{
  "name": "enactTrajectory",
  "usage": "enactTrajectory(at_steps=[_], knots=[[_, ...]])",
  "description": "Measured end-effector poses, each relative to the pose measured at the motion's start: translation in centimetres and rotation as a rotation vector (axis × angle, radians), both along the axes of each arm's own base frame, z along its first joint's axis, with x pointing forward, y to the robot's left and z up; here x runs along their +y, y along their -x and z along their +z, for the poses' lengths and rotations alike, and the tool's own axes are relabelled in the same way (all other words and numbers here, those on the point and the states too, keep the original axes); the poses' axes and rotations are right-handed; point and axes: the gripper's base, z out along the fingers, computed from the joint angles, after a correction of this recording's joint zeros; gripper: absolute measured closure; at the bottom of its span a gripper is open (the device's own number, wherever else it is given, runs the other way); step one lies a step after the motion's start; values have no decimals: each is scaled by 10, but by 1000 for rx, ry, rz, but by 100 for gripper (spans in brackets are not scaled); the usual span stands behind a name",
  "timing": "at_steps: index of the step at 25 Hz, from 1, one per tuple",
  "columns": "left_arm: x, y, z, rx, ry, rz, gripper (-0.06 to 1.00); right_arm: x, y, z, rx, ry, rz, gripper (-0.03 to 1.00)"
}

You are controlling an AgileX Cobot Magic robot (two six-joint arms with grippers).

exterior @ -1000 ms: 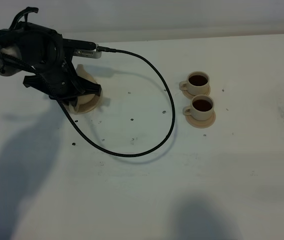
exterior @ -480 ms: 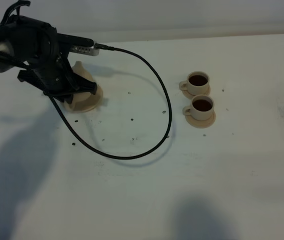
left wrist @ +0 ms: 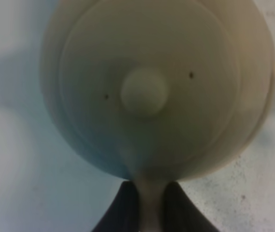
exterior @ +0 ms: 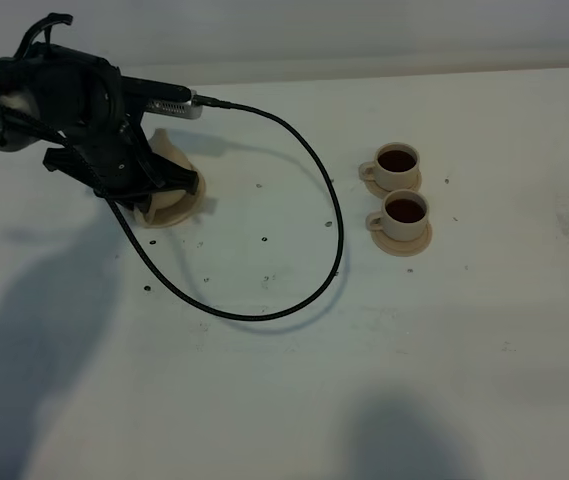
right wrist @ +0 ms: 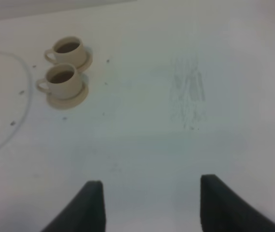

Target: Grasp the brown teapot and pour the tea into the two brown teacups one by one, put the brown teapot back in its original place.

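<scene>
The brown teapot [left wrist: 144,92] fills the left wrist view from above, its knobbed lid in the middle. My left gripper [left wrist: 150,200] is shut on its loop handle. In the high view the left arm covers most of the teapot [exterior: 171,160], which is over the wide saucer [exterior: 192,203]; I cannot tell whether it rests on it. The two brown teacups [exterior: 397,162] [exterior: 405,213] stand on small saucers at the right of centre, both holding dark tea. The right wrist view also holds the teacups [right wrist: 68,48] [right wrist: 62,77], far from my open, empty right gripper [right wrist: 149,205].
A black cable [exterior: 339,230] runs from the left arm in a wide loop across the white table, ending short of the cups. Small dark specks dot the table [exterior: 264,240]. Faint scuff marks [right wrist: 190,96] lie right of the cups.
The left arm with the teapot shifted up and left half a second ago, then came back down and right. The cable loop swayed slightly. The cups have not moved.
</scene>
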Motion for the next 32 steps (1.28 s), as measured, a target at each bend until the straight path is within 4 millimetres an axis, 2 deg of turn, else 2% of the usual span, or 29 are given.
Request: enactTrajectory(at_steps=[9,11,13,20,24,28,32], knots=[[0,0,0,-2,0,-3,84,0,0,0,0,0,0,50],[0,0,0,-3,-1,-8,80,0,0,0,0,0,0,50],[0,-1,0,-7,0,-11,73,0,0,0,0,0,0,50],[1,2,5,11,-7,-9,30,0,0,0,0,0,0,50],[3,8,21,27,-18,-9,19,0,0,0,0,0,0,50],[7,21,51,38,-28,-14,19,0,0,0,0,0,0,50],[14,42,78,134,-71,-66,21,0,0,0,0,0,0,50]])
